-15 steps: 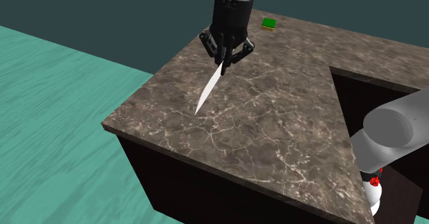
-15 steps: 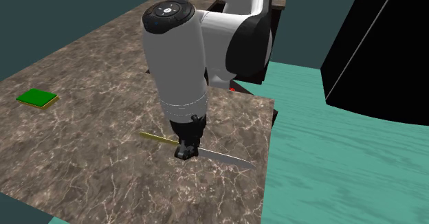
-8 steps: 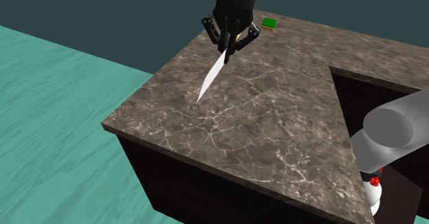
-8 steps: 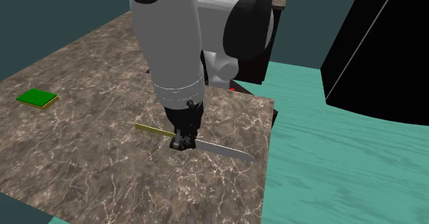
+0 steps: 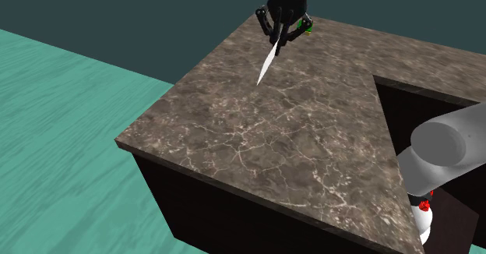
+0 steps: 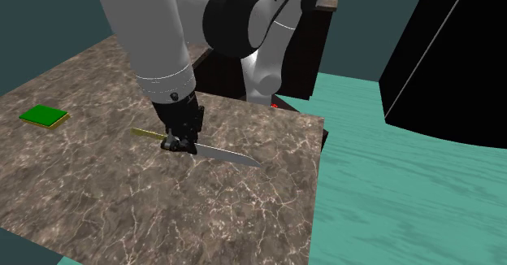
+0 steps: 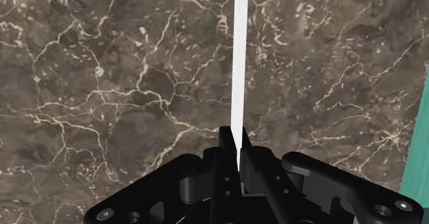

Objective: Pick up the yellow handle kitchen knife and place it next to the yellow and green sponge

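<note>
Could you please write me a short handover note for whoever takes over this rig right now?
Pincer: shut on the knife, gripped about where the yellow handle meets the blade. The blade sticks out ahead of the fingers.
Things: the knife looks lifted clear of the dark marble counter. The green and yellow sponge lies flat near the counter's edge, well to the second exterior view's left of the pincer.
Done: the knife is picked up.
Left: carry it over to the sponge, set it down beside the sponge, open the pincer and back away.
</note>
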Motion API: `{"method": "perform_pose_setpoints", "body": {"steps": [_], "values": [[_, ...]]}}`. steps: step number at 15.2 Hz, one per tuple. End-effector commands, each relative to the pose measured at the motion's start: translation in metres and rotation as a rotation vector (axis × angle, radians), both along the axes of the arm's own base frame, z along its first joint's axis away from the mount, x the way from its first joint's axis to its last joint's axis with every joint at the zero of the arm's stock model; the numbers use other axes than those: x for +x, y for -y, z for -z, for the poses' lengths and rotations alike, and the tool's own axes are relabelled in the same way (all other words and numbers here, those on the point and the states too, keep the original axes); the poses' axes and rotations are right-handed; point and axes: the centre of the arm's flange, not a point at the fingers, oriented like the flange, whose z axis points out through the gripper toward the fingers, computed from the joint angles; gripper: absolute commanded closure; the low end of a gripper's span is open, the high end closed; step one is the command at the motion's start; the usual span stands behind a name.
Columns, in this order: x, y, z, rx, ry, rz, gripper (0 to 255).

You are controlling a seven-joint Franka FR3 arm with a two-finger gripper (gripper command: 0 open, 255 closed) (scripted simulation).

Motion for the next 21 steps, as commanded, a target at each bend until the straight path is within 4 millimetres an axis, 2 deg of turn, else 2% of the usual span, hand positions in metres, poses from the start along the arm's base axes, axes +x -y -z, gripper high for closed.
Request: {"method": "perform_pose_setpoints", "body": {"steps": [1,21], "values": [[0.007,0.027,0.002,0.0,0.0,-0.002,255],[0.086,0.279,0.001,0.0,0.0,-0.002,255]]}}
